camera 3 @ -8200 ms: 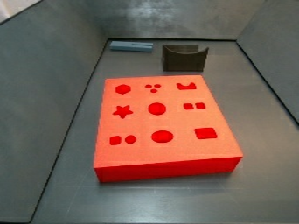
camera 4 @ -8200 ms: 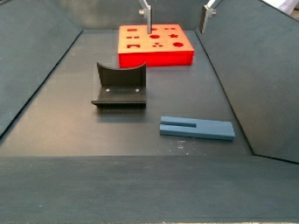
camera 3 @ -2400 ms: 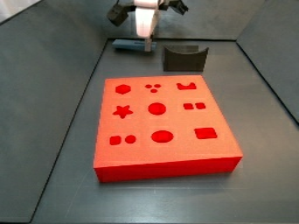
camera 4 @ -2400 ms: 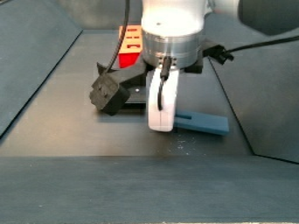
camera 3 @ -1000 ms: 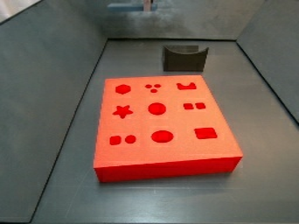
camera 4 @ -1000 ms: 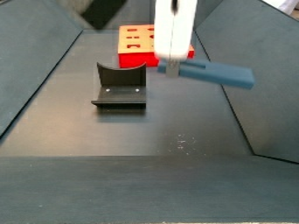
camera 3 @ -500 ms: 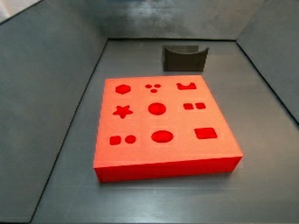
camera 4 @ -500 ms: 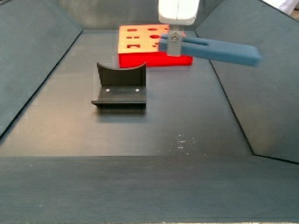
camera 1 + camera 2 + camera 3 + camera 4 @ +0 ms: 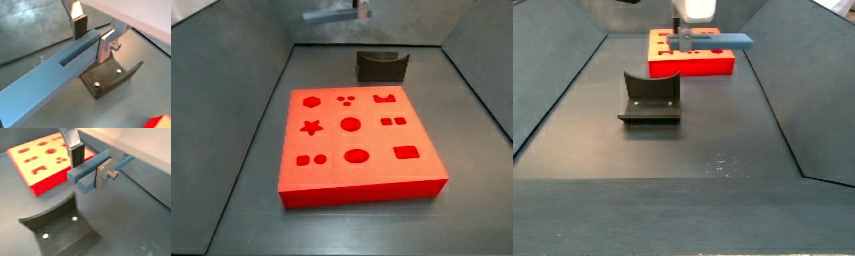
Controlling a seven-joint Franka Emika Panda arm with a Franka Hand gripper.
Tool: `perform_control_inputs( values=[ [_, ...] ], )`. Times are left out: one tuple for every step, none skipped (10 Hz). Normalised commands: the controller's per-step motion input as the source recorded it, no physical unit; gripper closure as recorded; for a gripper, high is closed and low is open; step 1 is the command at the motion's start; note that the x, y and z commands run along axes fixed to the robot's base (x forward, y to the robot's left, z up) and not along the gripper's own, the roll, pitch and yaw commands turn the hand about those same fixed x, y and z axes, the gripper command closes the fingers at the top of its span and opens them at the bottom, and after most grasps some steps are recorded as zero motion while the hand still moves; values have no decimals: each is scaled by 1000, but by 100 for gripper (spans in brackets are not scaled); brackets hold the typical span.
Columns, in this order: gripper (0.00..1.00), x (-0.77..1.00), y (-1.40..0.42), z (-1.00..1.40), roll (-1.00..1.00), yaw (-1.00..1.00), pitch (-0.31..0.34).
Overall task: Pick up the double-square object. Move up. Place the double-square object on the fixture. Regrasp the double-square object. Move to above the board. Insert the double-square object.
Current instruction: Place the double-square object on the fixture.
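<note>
High above the grey floor, gripper (image 9: pixel 92 36) clamped on the double-square object (image 9: pixel 50 72), a slate-blue bar with a long slot in one face. Silver finger (image 9: pixel 79 20) with dark pad pressing one long side, opposite finger (image 9: pixel 107 170) with a screw head pressing the other, in both wrist views. Bar held level and clear of everything, one end sticking far out from the grip.

Seen small near the upper edge in a side view, gripper (image 9: pixel 681 40) holding the bar (image 9: pixel 727 41) out sideways, in line with the board (image 9: pixel 691 52) behind it. Appears blurred in a side view at the upper edge, bar (image 9: pixel 329 16) beyond the fixture (image 9: pixel 382 65).

Down on the floor, dark fixture (image 9: pixel 649 98) standing upright on its base plate, curved notch on top, two small pale dots on the plate, nothing resting in it. Bright red-orange board (image 9: pixel 357 145) lying flat, well apart from the fixture, with star, circle, hexagon and square cut-outs. Grey sloped walls (image 9: pixel 560 85) on either side.
</note>
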Motion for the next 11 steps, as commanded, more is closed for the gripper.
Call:
perform_control_inputs(
  values=[
    [100, 1000, -502, -147, -17, 1000, 78],
    [100, 1000, -410, -128, -16, 1000, 84],
    [100, 1000, -359, -114, -16, 1000, 90],
    [100, 1000, -292, -96, -16, 1000, 99],
    [100, 1000, -258, -88, -16, 1000, 104],
    [100, 1000, -196, -70, -16, 1000, 116],
    [100, 1000, -158, -58, -16, 1000, 127],
    [100, 971, -97, -43, -16, 1000, 144],
    [100, 39, 1000, 475, -536, 1000, 53],
    [100, -82, 1000, 465, -621, 1000, 78],
    [100, -163, 1000, 415, -650, 1000, 99]
  ],
)
